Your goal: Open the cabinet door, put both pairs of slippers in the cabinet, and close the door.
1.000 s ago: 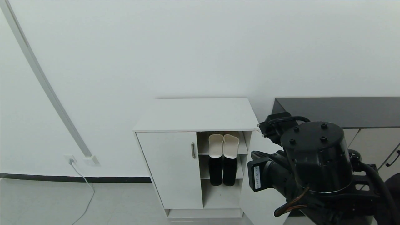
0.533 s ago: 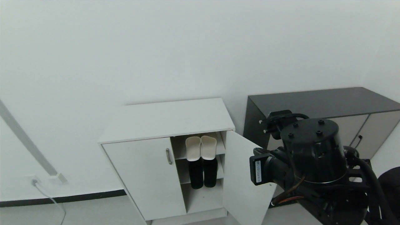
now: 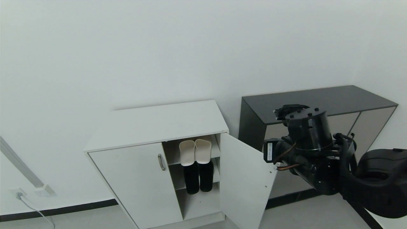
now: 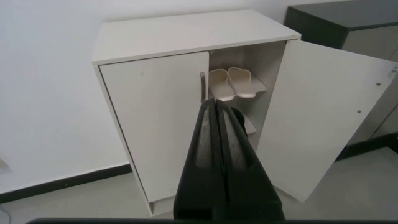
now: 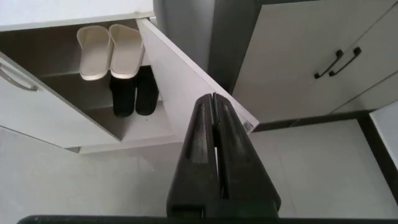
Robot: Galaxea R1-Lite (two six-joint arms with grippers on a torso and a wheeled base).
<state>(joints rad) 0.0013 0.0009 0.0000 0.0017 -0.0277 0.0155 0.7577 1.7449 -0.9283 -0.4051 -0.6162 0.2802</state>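
Over the last second the head view swings. The cabinet (image 3: 152, 122) slides from centre toward picture left, and the dark sideboard (image 3: 318, 98) comes fully into frame. The whole scene shifts together, so the camera has turned and the cabinet has not moved.

The right door (image 3: 246, 178) stays open and the left door (image 3: 136, 181) is shut. The white slippers (image 3: 195, 152) sit on the upper shelf with the black slippers (image 3: 198, 176) directly below, both pairs unchanged.

The right arm (image 3: 305, 136) is now just beside the open door's outer edge; I cannot tell whether they touch. The right fingers (image 5: 202, 124) are pressed together, hold nothing, and point at the door's top edge. The left fingers (image 4: 207, 130) are likewise closed and empty, facing the cabinet front.

Judgement: both pairs are stowed and only closing the door remains. The turn probably sets up that push.
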